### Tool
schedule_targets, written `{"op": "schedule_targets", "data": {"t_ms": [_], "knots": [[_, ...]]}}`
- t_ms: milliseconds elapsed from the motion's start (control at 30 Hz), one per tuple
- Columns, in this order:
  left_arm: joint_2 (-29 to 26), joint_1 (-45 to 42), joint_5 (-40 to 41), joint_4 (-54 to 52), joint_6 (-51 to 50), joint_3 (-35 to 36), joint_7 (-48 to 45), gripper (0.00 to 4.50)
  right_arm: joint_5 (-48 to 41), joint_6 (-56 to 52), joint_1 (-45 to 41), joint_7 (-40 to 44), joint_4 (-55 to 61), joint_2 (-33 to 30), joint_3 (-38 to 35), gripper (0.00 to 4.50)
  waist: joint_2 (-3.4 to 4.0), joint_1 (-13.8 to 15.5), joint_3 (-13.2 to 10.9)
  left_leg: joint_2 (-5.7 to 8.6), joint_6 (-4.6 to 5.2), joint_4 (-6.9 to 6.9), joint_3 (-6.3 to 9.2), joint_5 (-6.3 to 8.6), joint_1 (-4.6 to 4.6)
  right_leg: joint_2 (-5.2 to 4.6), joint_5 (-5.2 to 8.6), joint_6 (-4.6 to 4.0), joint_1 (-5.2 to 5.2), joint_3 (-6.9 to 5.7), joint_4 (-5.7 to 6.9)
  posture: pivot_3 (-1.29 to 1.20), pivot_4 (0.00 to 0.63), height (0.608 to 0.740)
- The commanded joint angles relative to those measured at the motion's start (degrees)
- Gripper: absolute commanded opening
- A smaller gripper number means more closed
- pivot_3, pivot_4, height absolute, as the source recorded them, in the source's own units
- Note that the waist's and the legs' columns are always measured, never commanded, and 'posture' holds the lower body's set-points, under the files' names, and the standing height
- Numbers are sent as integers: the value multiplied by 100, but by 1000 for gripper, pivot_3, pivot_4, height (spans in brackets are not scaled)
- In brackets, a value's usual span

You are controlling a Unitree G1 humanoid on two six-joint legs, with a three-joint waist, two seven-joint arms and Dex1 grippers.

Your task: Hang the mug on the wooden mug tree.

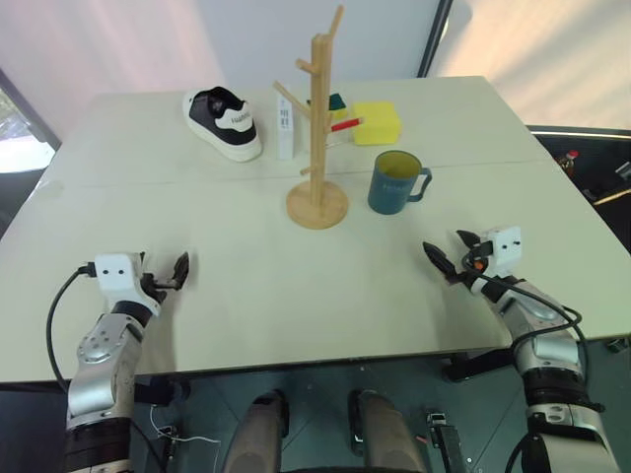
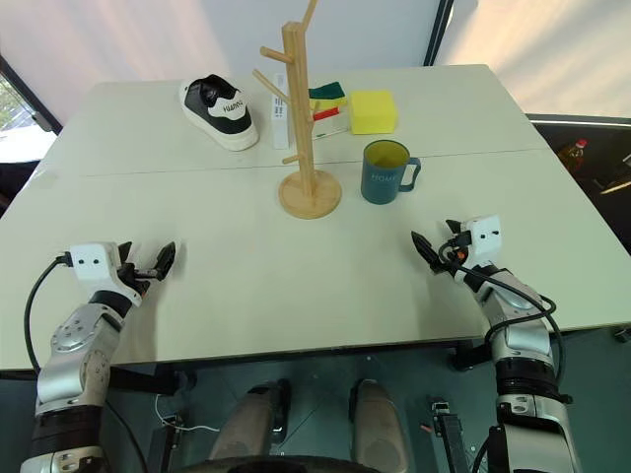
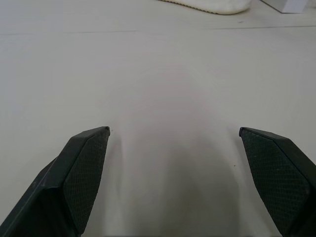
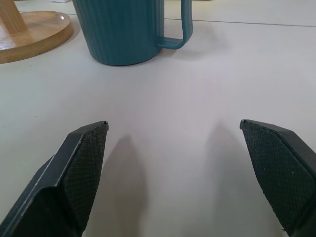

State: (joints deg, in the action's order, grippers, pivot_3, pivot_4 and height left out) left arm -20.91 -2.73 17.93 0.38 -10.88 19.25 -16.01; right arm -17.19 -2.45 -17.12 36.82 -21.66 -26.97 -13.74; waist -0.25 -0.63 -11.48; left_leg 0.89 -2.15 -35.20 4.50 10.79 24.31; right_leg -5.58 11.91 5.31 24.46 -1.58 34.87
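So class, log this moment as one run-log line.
stage: start | mug: upright on table, right of tree | left gripper: open, empty | right gripper: open, empty

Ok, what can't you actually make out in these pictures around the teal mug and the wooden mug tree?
- Pale lettering on the dark teal-blue mug with yellow interior: too small to read in the eye views.
- Top of the tall light-wood mug tree: cut off by the upper edge of the right eye view.
- Green and red items behind the tree: partly hidden by its pole.
- White box: print too small.
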Motion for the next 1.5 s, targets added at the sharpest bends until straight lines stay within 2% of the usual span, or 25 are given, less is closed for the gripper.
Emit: {"op": "schedule_targets", "data": {"t_ms": [33, 400, 733, 1067, 1500], "knots": [[-21, -52, -23, -75, 82, 37, 8, 4500, -35, 58, -129, -36, 91, 6, -37, 4437, 0, 0, 0, 0, 0, 0, 0, 0, 0, 0, 0, 0, 0, 0, 0, 0, 150, 740], [98, 11, 205, -604, 106, -377, -588, 4500, 121, 148, -350, -350, 86, -10, -18, 4437, 0, 1, 0, 0, 0, 0, 0, 0, 2, 0, 0, -1, 0, 0, -1, 0, 150, 740], [-34, -120, 669, -1650, -84, -1552, -2073, 4500, 599, 591, -1485, -950, -1150, -45, 85, 4437, 1, -17, 0, 0, 1, 2, -4, -1, 1, 1, -3, -5, 0, 1, -3, 0, 150, 740], [12, -395, 715, -1936, -292, -1867, -2110, 4500, 1030, 1229, -2658, -987, -3012, -35, 307, 4437, 1, -23, -1, 1, 3, 2, -4, -2, 0, 3, -5, -8, 0, 1, 1, 0, 150, 740], [-21, -428, 720, -2122, -429, -1912, -2183, 4500, 1189, 1646, -3548, -1017, -4382, 178, 421, 4437, 2, -49, -1, 2, 4, 0, -4, -3, -3, 3, -9, -12, 0, 4, 10, 0, 150, 740]]}}
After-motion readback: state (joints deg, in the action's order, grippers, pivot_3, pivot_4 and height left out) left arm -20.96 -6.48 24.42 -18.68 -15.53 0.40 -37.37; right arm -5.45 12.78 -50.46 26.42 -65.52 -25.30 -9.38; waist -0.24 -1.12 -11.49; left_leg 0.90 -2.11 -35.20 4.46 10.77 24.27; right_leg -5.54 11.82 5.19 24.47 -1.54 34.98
